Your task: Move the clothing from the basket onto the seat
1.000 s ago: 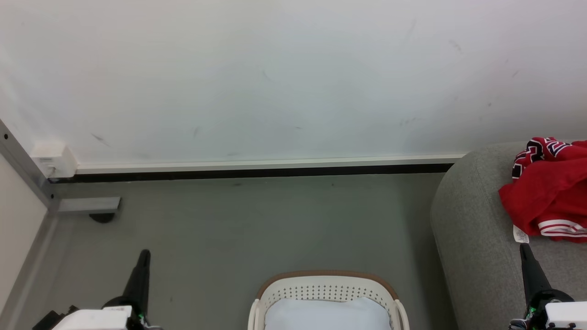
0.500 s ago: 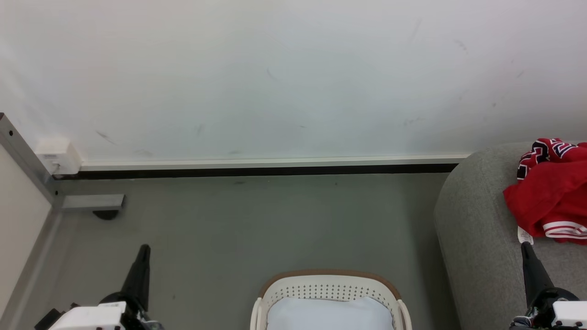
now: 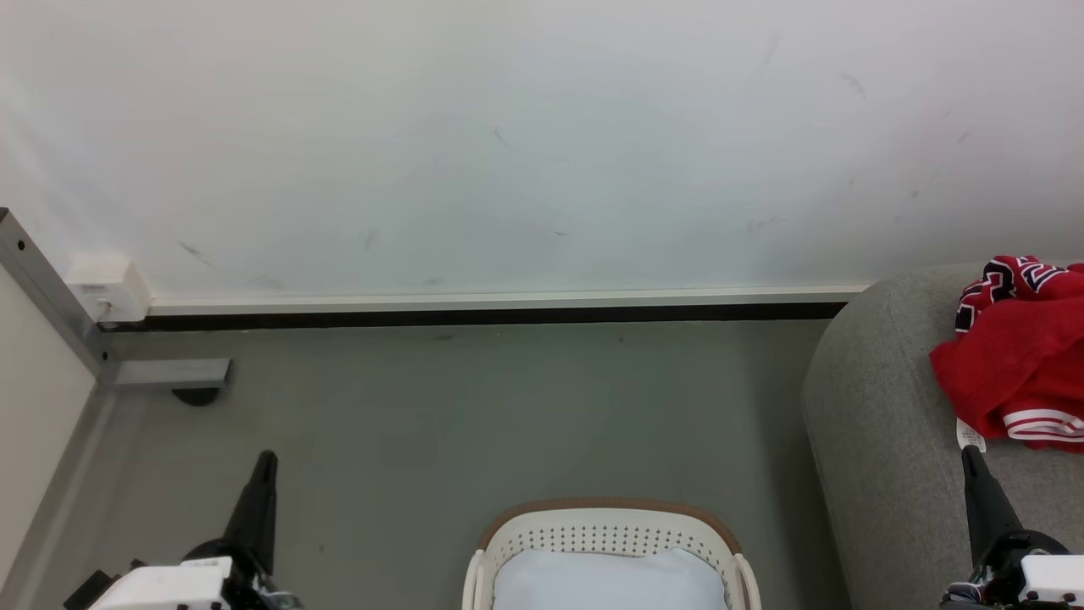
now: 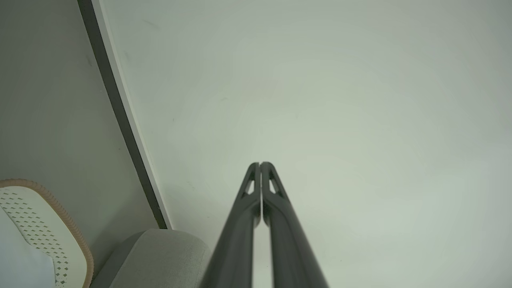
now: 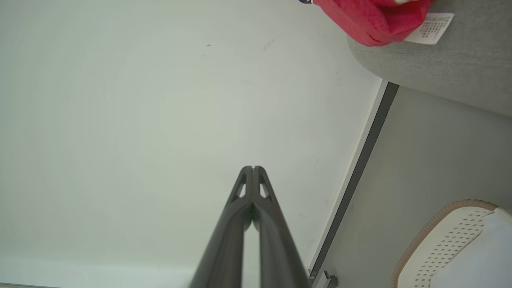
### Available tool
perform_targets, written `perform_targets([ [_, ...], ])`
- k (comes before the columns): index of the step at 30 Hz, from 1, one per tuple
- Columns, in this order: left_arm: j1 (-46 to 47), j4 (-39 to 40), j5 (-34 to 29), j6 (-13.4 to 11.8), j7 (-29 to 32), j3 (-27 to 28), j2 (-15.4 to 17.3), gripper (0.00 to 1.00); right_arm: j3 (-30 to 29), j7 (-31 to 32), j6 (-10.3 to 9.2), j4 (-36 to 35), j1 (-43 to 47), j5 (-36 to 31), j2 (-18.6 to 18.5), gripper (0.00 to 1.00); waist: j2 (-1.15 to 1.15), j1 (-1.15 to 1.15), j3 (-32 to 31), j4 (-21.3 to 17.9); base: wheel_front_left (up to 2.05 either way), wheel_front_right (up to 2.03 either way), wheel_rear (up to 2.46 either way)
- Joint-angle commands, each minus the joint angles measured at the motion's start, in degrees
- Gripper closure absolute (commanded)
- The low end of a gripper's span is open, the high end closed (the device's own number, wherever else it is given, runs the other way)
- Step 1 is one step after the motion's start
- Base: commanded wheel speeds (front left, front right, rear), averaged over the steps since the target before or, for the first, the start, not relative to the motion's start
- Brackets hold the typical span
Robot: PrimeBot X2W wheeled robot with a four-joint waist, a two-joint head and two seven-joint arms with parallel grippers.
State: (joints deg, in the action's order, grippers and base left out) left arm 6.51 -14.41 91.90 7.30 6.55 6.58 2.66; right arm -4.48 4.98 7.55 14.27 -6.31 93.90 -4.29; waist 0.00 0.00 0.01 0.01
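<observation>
So the red jersey (image 3: 1016,356) is lying bunched up on the grey sofa (image 3: 881,440) at the right edge of the frame, little white tag at its lower edge. The cream basket (image 3: 605,532) sits on the floor at bottom centre with a pale sheet (image 3: 605,585) in it. The left tool (image 3: 266,462) at lower left and the right tool (image 3: 969,456) at lower right both have their fingers pressed together, holding nothing, and the right one's tip is just below that tag.
</observation>
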Motion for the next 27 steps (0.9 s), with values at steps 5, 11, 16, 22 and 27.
perform_targets([
  [5, 0.46, -0.09, 0.78, 0.35, 0.31, 0.18, 0.4, 1.0, -0.3, 0.12, -0.12, 0.09, -0.38, 0.34, -0.1, 1.0, 0.0, 0.0, 0.0, -0.01, 0.0, 0.0, 0.0],
  [11, 0.46, -0.09, 0.78, 0.35, 0.32, 0.17, 0.4, 1.0, -0.35, 0.16, -0.12, 0.09, -0.37, 0.26, -0.06, 1.0, 0.0, 0.0, 0.0, -0.01, 0.0, 0.0, 0.0],
  [16, 0.46, -0.09, 0.78, 0.35, 0.32, 0.17, 0.4, 1.0, -0.39, 0.21, -0.12, 0.09, -0.38, 0.2, -0.02, 1.0, 0.0, 0.0, 0.0, -0.01, 0.0, 0.0, 0.0],
  [22, 0.46, -0.09, 0.78, 0.35, 0.32, 0.17, 0.39, 1.0, -0.44, 0.27, -0.12, 0.1, -0.39, 0.13, 0.01, 1.0, 0.0, 0.0, 0.0, -0.01, 0.0, 0.0, 0.0],
  [27, 0.46, -0.09, 0.78, 0.35, 0.32, 0.17, 0.39, 1.0, -0.47, 0.32, -0.12, 0.11, -0.39, 0.07, 0.03, 1.0, 0.0, 0.0, 0.0, -0.01, 0.0, 0.0, 0.0],
])
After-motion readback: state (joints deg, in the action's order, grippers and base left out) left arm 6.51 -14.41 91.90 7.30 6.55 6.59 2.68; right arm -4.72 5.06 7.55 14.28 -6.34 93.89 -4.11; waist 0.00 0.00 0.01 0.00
